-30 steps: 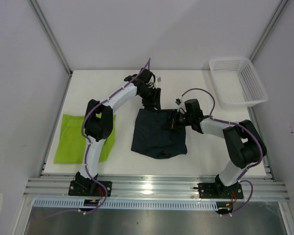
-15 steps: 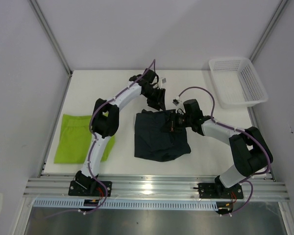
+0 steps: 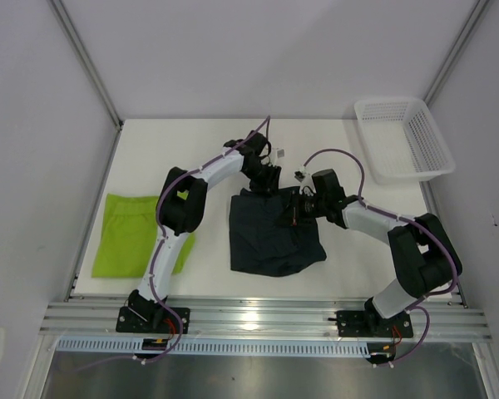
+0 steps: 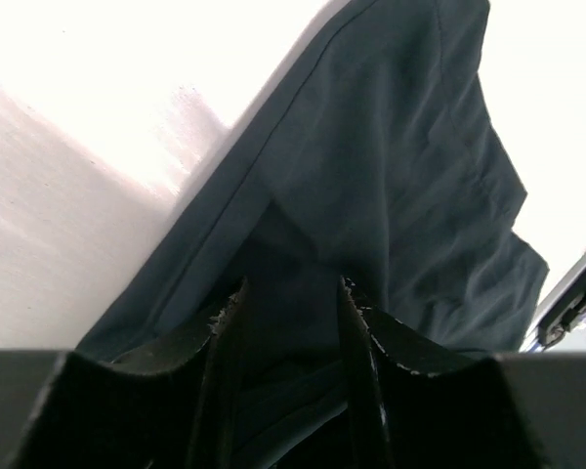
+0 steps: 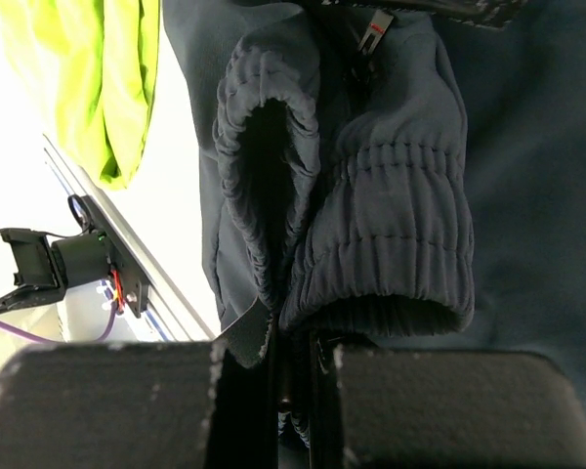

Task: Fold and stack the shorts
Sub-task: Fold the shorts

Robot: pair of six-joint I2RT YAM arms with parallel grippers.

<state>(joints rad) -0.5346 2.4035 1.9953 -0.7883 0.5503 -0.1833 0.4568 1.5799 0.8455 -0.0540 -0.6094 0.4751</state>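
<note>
The dark navy shorts [image 3: 266,237] lie bunched in the middle of the table. My left gripper [image 3: 267,182] is at their far edge, and in the left wrist view [image 4: 288,293] its fingers are closing around a fold of the navy fabric [image 4: 400,166]. My right gripper [image 3: 296,209] is over the shorts' right part. In the right wrist view [image 5: 293,344] it is shut on the gathered elastic waistband [image 5: 391,225]. The lime green shorts [image 3: 129,233] lie flat at the left, apart from both grippers, and also show in the right wrist view [image 5: 98,78].
A white mesh basket [image 3: 430,133] stands at the far right corner. The metal rail [image 3: 266,320] with both arm bases runs along the near edge. Grey walls close in the left, right and back sides.
My left gripper has moved right and nearer, coming down to the navy shorts' far edge. The shorts have shifted slightly right and bunched more. My right gripper has stayed on the waistband.
</note>
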